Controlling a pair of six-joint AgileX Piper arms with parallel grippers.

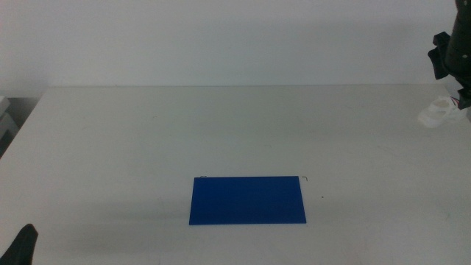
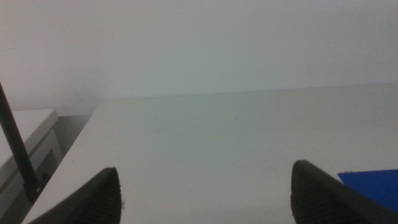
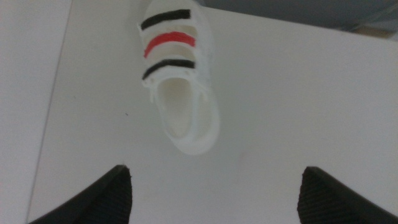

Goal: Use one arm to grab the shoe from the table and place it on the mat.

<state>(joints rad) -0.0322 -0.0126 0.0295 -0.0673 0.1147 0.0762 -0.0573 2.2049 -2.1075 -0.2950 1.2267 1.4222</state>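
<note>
The blue mat (image 1: 247, 199) was seen lying flat on the white worktop (image 1: 147, 140), toward the near side in the middle view, with nothing resting on it; a corner of it (image 2: 373, 183) was also caught in the left wrist view. The shoe (image 1: 438, 113) was found far off at the worktop's right edge, well apart from the mat, partly cut off by the frame and pale against the surface. In the right wrist view the shoe (image 3: 179, 74) was shown from above, sole down, its opening facing up, with two black straps and one red strap between them across the top. Wide bare worktop was noted between the shoe and the mat, and again across the whole left half. The arm (image 1: 453, 46) was seen entering at the upper right, directly above the shoe. The right gripper (image 3: 214, 193) was held over the shoe with its fingers (image 3: 96, 199) spread wide, touching nothing, the shoe lying beyond the gap between them. The left gripper (image 2: 208, 196) was recorded waiting above the worktop at the near left corner, only a dark tip (image 1: 22, 246) showing in the middle view; its fingers (image 2: 87, 199) were likewise spread and empty.
</note>
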